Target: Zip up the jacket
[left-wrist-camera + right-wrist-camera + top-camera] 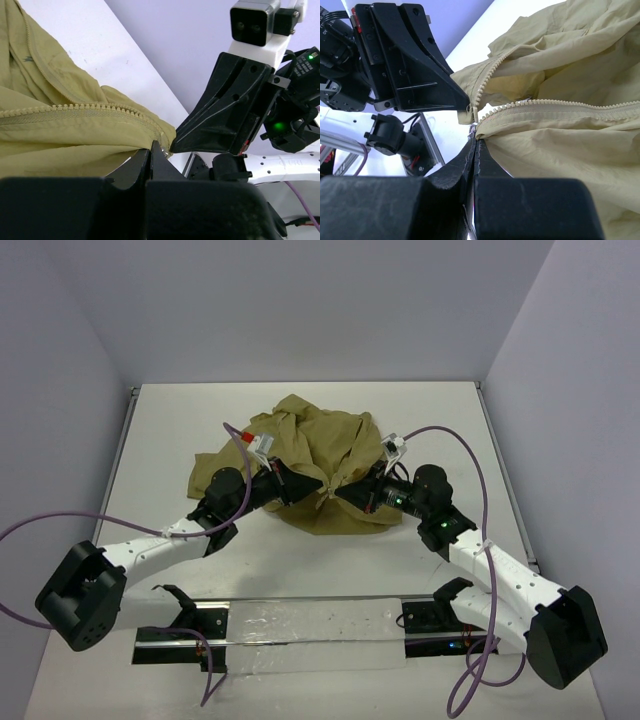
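Jacket (320, 455) bunched mid-way across the desk (160, 440), nearer the far edge. Left hand (303, 485) and right hand (345, 492) meet tip to tip at its near hem, each pinched narrow on cloth by the zip teeth (560, 105). Risk: thin cloth slips free, the halves misalign and the zip jams.

You have the jacket (305, 455) crumpled in a loose heap mid-counter (160, 420), folds overlapping. Cloth is olive-tan, thin, plain and wrinkled. Its near hem is gathered to a pinched point. The zip (560, 106) is undone. In the right wrist view you see two rows of pale teeth spreading apart from where they meet at that hem.
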`<move>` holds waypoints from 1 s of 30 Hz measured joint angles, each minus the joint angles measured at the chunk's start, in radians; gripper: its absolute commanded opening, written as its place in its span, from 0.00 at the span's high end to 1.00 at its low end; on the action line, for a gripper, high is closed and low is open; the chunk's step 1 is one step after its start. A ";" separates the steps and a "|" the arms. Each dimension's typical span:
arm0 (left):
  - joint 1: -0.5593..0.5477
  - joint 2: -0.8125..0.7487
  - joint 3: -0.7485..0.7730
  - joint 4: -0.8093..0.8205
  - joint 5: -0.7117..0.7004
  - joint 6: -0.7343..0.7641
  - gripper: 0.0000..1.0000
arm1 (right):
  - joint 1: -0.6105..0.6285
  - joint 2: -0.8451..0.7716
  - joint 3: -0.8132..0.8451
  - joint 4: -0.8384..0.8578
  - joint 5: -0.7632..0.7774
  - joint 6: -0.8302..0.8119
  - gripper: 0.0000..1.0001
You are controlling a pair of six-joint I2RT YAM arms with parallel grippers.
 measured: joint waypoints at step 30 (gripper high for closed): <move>0.075 0.044 -0.095 0.188 0.154 -0.083 1.00 | -0.111 0.082 -0.063 0.180 -0.340 -0.016 1.00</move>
